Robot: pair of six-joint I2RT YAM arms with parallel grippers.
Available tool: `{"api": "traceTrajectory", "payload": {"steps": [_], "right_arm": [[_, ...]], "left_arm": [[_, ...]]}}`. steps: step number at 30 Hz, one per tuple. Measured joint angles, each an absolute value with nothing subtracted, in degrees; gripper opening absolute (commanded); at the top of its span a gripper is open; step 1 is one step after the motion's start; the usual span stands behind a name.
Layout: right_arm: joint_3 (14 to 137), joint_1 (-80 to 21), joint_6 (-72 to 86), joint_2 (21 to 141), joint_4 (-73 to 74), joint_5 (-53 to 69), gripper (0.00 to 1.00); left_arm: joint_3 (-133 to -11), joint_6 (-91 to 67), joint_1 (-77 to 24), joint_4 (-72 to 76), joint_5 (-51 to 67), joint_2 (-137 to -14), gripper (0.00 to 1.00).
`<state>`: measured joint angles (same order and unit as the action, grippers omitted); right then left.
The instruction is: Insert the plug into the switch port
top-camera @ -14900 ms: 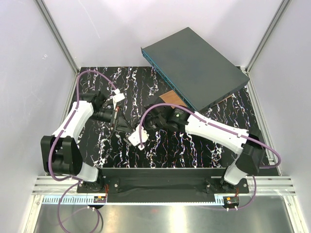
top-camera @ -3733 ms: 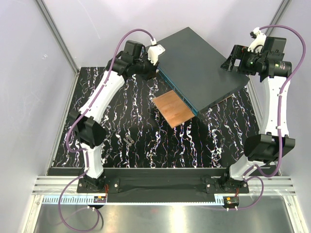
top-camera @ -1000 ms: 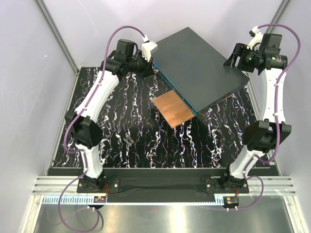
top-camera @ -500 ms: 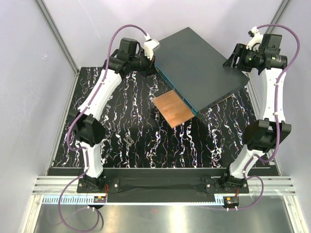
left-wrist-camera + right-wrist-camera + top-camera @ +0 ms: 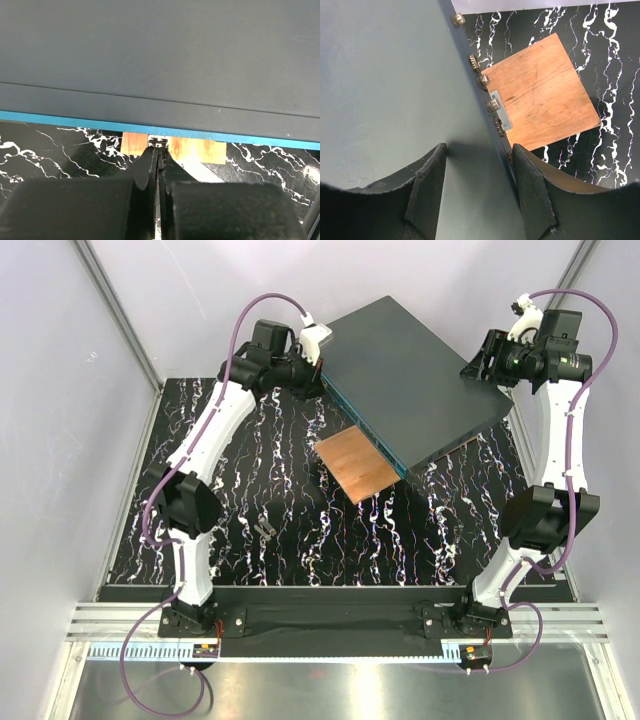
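Observation:
A large flat dark-grey switch [image 5: 415, 365] lies slanted at the back, a wooden board under its teal side. Ports line its teal-blue face [image 5: 362, 428]. My left gripper [image 5: 320, 385] is at that face's far-left end, shut on nothing. In the left wrist view the shut fingertips are at the teal edge [image 5: 75, 120]; the port itself is hidden under that edge. My right gripper [image 5: 479, 147] is open astride the switch's rear edge: one finger [image 5: 432, 180] rests on the top, the other [image 5: 532, 190] hangs beside the back face.
Metal posts and connectors [image 5: 492, 105] stick out of the switch's back face above the wooden board [image 5: 545, 95]. A small grey piece [image 5: 263, 531] lies on the black marbled mat [image 5: 300, 540]. White walls and aluminium rails [image 5: 120, 330] close in the space.
My left gripper has moved back and up, closer to the teal face, now shut on nothing. The right jaws have opened wider over the rear edge.

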<state>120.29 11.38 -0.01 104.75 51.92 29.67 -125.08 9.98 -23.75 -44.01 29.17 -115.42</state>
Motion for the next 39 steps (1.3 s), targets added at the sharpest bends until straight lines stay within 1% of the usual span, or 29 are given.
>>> {"api": "traceTrajectory", "payload": {"steps": [6, 13, 16, 21, 23, 24, 26, 27, 29, 30, 35, 39], "right_arm": [[120.3, 11.4, -0.4, 104.8, 51.6, 29.7, 0.56], [121.2, 11.4, -1.0, 105.2, 52.2, 29.6, 0.58], [121.2, 12.0, -1.1, 105.2, 52.3, 29.8, 0.61], [121.2, 14.3, -0.5, 105.1, 54.1, 32.1, 0.70], [121.2, 15.5, -0.1, 105.0, 55.0, 32.6, 0.71], [121.2, 15.9, 0.0, 104.9, 55.4, 32.7, 0.75], [121.1, 16.4, 0.0, 104.5, 56.2, 32.5, 0.78], [121.0, 16.6, 0.0, 104.2, 56.6, 32.5, 0.81], [120.8, 16.7, -0.1, 103.6, 56.9, 32.5, 0.85], [120.6, 16.7, -0.1, 103.2, 57.0, 32.5, 0.90], [119.5, 16.7, -0.2, 99.7, 56.9, 33.8, 1.00], [118.6, 16.7, -0.4, 96.6, 56.8, 36.8, 1.00]], "left_arm": [[-126.8, 10.0, -24.4, -45.2, 28.6, -117.1, 0.00], [-127.3, 10.3, -24.8, -45.9, 27.6, -117.3, 0.00], [-127.3, 10.5, -24.9, -46.0, 27.4, -117.3, 0.00], [-127.3, 11.1, -24.9, -45.9, 27.3, -117.3, 0.01], [-125.3, 11.5, -24.9, -44.4, 27.4, -116.4, 0.04], [-123.2, 11.7, -25.0, -42.9, 27.5, -115.5, 0.09], [-118.0, 12.1, -25.3, -39.4, 28.4, -113.2, 0.15], [-115.4, 12.2, -25.1, -38.3, 29.0, -111.7, 0.21], [-110.7, 12.6, -24.8, -37.0, 30.9, -108.6, 0.27], [-107.9, 12.8, -24.3, -36.1, 32.0, -106.5, 0.32], [-96.7, 18.0, -17.2, -36.9, 38.7, -94.2, 0.41], [-87.3, 30.6, -9.8, -41.9, 44.4, -83.4, 0.43]]}}
